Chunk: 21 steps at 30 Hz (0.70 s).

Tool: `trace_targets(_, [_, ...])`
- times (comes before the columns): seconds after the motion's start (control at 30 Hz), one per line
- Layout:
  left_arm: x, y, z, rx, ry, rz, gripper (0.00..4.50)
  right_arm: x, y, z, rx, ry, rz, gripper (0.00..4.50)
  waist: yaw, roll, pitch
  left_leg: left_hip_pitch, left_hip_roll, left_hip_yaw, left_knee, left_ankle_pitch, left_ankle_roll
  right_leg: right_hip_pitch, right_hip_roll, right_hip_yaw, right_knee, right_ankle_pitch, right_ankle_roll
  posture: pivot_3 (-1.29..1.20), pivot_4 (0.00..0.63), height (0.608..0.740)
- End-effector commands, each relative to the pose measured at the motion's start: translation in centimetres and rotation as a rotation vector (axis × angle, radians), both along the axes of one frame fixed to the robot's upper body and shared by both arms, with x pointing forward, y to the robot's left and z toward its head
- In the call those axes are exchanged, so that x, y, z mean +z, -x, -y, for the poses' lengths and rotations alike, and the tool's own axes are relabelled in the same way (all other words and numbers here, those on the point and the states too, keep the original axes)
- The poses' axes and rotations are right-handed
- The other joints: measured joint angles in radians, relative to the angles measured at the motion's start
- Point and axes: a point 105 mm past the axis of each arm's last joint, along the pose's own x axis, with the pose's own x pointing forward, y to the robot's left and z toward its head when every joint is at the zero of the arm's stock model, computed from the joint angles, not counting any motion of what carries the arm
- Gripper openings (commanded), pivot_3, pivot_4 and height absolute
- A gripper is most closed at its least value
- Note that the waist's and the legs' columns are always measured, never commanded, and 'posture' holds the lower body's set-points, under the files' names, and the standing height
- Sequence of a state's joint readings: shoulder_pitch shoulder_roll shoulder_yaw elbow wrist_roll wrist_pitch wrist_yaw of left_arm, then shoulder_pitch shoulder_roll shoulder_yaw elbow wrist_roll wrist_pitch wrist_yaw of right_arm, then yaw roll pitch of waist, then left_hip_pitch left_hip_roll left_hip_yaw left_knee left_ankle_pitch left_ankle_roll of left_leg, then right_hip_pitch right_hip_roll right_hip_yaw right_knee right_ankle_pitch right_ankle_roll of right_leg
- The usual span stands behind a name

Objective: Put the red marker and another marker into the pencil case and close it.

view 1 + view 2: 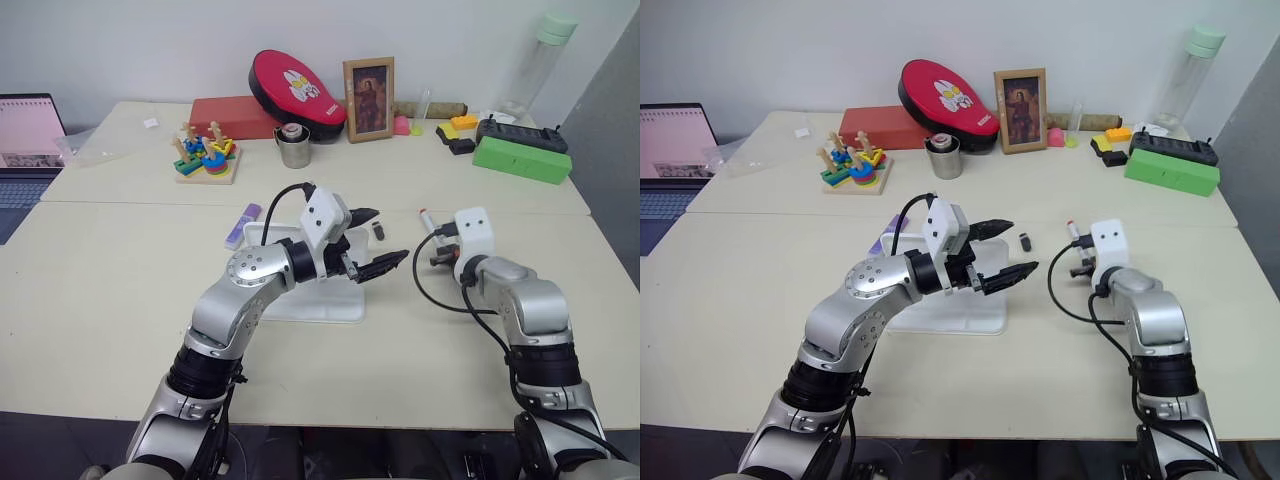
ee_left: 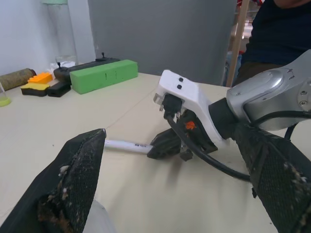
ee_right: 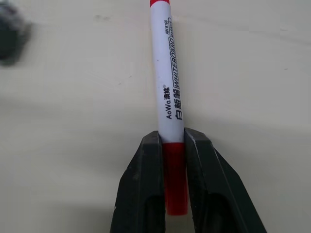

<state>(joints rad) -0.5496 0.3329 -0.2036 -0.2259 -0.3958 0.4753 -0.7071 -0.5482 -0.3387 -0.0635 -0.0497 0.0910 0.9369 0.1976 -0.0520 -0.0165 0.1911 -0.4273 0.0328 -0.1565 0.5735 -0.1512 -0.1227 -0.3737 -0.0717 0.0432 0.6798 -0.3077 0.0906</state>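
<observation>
The red marker (image 3: 167,73) lies on the table right of the pencil case; it is white-barrelled with red ends. My right gripper (image 3: 172,138) is shut on its near red end, and the barrel (image 1: 428,222) points away from me. The white pencil case (image 1: 315,305) lies open in front of me, its lid (image 1: 262,236) toward the back. My left gripper (image 1: 372,242) hovers open above the case's right edge, nothing between its fingers. The purple highlighter (image 1: 243,225) rests on the table at the lid's far left corner.
A small dark stub (image 1: 378,231) lies between the case and the marker. At the back stand a stacking toy (image 1: 205,155), a metal cup (image 1: 293,147), a picture frame (image 1: 369,98), a green box (image 1: 521,158) and a bottle (image 1: 540,60). A laptop (image 1: 25,140) is far left.
</observation>
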Motion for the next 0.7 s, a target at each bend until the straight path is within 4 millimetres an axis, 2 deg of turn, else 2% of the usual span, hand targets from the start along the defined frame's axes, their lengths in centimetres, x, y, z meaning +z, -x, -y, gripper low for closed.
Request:
trace_targets(0.03, [3.0, -0.3, -2.1, 0.078, 0.041, 0.098, 4.5, 7.8, -0.9, -2.4, 0.19, -0.031, 0.312, 0.26, -0.009, 0.002, 0.001, 0.0, 0.0, 0.0, 0.0, 0.0, 0.0, 0.0, 0.0, 0.0, 0.0, 0.0, 0.0, 0.0, 0.15, 0.74])
trace_targets(0.1, [3.9, 0.1, -4.1, 0.137, 0.062, 0.108, 4.5, 10.9, 0.2, -5.6, 0.414, -0.049, 0.42, 0.26, -0.019, 0.002, 0.001, 0.0, 0.0, 0.0, -0.001, 0.0, 0.0, -0.001, 0.0, 0.0, 0.0, 0.0, 0.0, 0.0, 0.15, 0.74])
trace_targets(0.13, [4.2, 0.4, -5.1, 0.164, 0.068, 0.105, 4.5, 11.8, 1.0, -6.9, 0.513, -0.057, 0.449, 0.26, -0.025, 0.002, 0.001, 0.0, 0.0, 0.0, -0.001, 0.0, 0.0, -0.001, 0.0, 0.0, 0.0, 0.0, 0.0, 0.0, 0.15, 0.74])
trace_targets(0.23, [3.6, 1.5, -8.2, 0.252, 0.048, 0.064, 4.5, 12.4, 3.8, -10.9, 0.825, -0.044, 0.457, 0.26, -0.035, 0.002, 0.001, 0.0, 0.0, 0.0, -0.002, 0.0, 0.0, 0.0, 0.0, 0.0, -0.001, -0.001, 0.001, 0.0, 0.15, 0.74])
trace_targets(0.33, [2.2, 3.3, -11.6, 0.343, 0.029, -0.009, 4.5, 12.1, 6.8, -14.4, 1.096, -0.044, 0.423, 0.26, -0.035, 0.002, 0.001, 0.0, 0.0, 0.0, -0.003, 0.0, 0.001, 0.0, 0.0, 0.0, -0.001, -0.001, 0.001, 0.0, 0.15, 0.74])
trace_targets(0.4, [0.8, 5.0, -13.8, 0.393, -0.01, -0.073, 4.5, 11.2, 8.5, -16.2, 1.237, -0.023, 0.37, 0.26, -0.034, 0.002, 0.001, 0.0, 0.0, 0.0, -0.002, 0.0, 0.001, -0.001, 0.0, 0.0, -0.001, -0.001, 0.001, 0.0, 0.15, 0.74])
trace_targets(0.53, [-2.2, 7.9, -17.4, 0.493, -0.105, -0.167, 4.5, 7.7, 9.2, -18.4, 1.353, 0.144, 0.241, 0.26, -0.028, 0.002, 0.002, 0.0, 0.0, -0.001, -0.002, 0.0, 0.0, 0.0, 0.0, 0.0, 0.0, -0.002, 0.0, 0.0, 0.15, 0.74])
trace_targets(0.63, [-4.0, 9.5, -19.0, 0.539, -0.163, -0.209, 4.5, 4.7, 8.9, -19.4, 1.374, 0.243, 0.149, 0.26, -0.013, 0.002, 0.001, 0.001, 0.0, -0.001, -0.002, 0.0, 0.0, 0.0, 0.0, -0.001, 0.0, -0.002, -0.001, 0.0, 0.15, 0.74])
trace_targets(0.7, [-4.5, 10.1, -19.6, 0.558, -0.171, -0.219, 4.5, 3.3, 8.6, -19.7, 1.379, 0.293, 0.118, 0.26, -0.004, 0.001, 0.001, 0.001, 0.0, -0.001, -0.001, 0.0, 0.0, -0.001, 0.0, 0.0, -0.001, -0.004, -0.004, 0.0, 0.15, 0.74])
